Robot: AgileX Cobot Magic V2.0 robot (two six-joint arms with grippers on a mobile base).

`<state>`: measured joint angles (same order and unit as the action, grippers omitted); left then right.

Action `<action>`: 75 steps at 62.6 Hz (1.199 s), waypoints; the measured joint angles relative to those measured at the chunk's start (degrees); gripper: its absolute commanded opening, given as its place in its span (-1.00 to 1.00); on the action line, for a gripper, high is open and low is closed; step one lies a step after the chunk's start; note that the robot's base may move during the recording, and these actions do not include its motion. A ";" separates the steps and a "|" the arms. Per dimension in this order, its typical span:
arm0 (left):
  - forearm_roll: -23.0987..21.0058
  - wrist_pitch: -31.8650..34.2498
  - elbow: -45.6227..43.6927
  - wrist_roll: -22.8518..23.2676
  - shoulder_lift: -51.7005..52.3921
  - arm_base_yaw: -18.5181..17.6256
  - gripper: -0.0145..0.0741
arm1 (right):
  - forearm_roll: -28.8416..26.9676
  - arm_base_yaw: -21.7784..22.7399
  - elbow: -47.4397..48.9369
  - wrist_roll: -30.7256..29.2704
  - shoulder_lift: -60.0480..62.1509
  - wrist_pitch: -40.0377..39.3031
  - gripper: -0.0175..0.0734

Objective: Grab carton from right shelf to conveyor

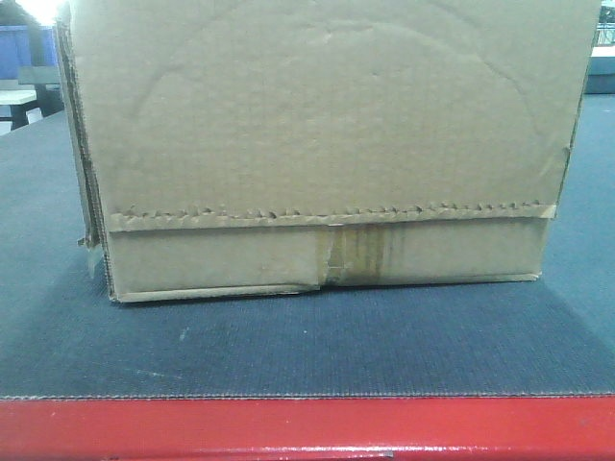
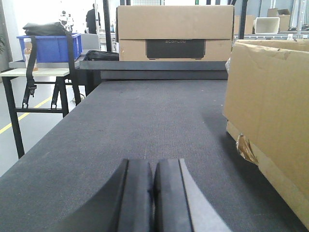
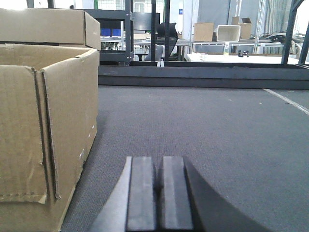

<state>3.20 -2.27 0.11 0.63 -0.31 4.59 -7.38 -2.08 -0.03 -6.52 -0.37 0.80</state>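
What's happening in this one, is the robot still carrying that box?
No. The brown carton sits flat on the grey conveyor, just behind its red front edge. Neither arm is touching it: the left gripper rests low over the belt to one side of the box, the right gripper to the other, both with fingers pressed together and empty. Another carton with a black panel stands farther back.

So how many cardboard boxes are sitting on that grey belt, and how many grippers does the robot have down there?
Plain brown carton: 1
Carton with a black panel, at the far end of the conveyor: 1
Grippers, left gripper and right gripper, both shut and empty: 2
Total: 4
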 measured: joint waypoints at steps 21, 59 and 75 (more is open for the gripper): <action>0.00 0.00 0.00 0.00 0.00 0.00 -0.64 | 0.00 0.00 0.00 0.00 0.00 0.00 -0.78; 0.00 0.00 0.00 0.00 0.00 0.00 -0.64 | 0.00 0.00 0.00 0.00 0.12 0.00 -0.78; 0.00 0.00 0.00 0.00 0.00 0.00 -0.64 | 0.00 0.00 0.00 0.00 0.12 0.10 -0.78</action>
